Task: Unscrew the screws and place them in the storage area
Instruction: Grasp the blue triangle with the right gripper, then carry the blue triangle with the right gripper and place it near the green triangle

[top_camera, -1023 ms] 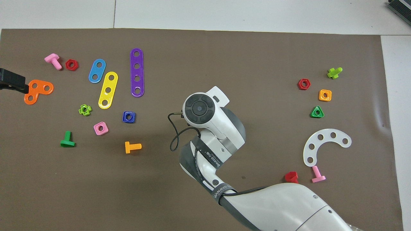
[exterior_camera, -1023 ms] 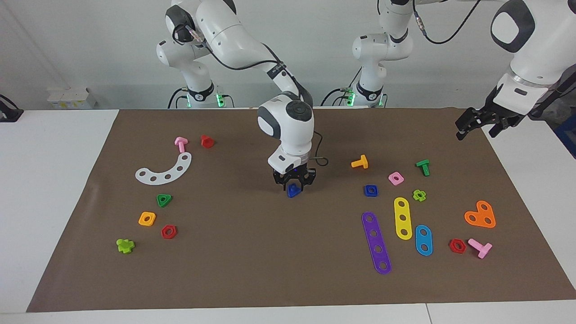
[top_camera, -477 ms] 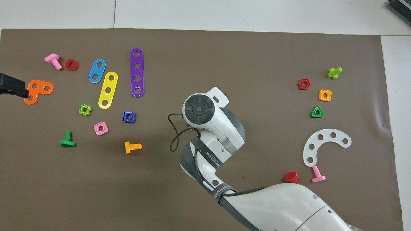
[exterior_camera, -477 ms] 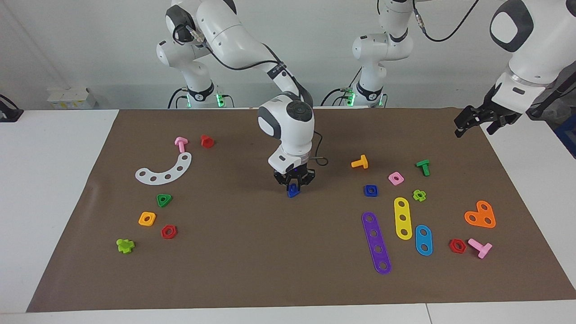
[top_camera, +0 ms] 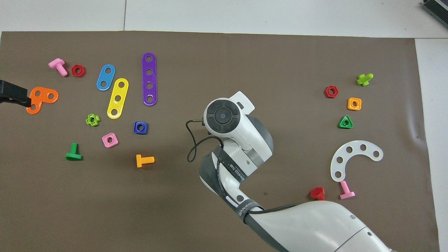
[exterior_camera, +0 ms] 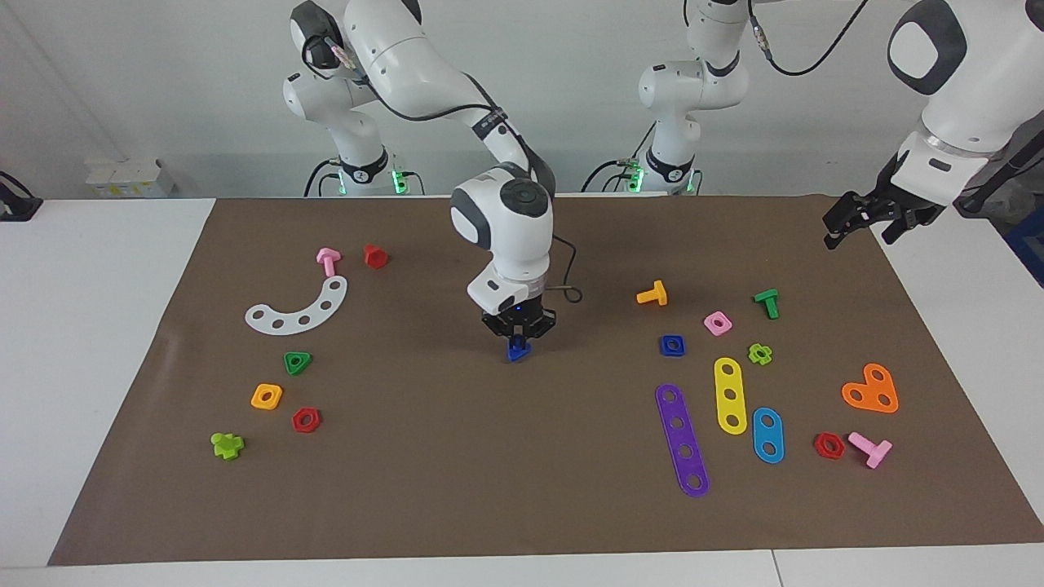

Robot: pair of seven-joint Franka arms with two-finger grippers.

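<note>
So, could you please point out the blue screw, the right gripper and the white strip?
blue screw (exterior_camera: pixel 517 350), facing view, on its triangular head.
right gripper (exterior_camera: pixel 518 336), facing view, between its fingertips.
white strip (top_camera: pixel 351 156), overhead view, on the middle of its curve.

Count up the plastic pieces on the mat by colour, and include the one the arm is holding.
Pink pieces: 3
Red pieces: 3
Orange pieces: 3
Blue pieces, with the blue bolt in the right gripper: 3
Dark green pieces: 2
Lime pieces: 2
White piece: 1
Yellow piece: 1
Purple piece: 1
Total: 19
</note>
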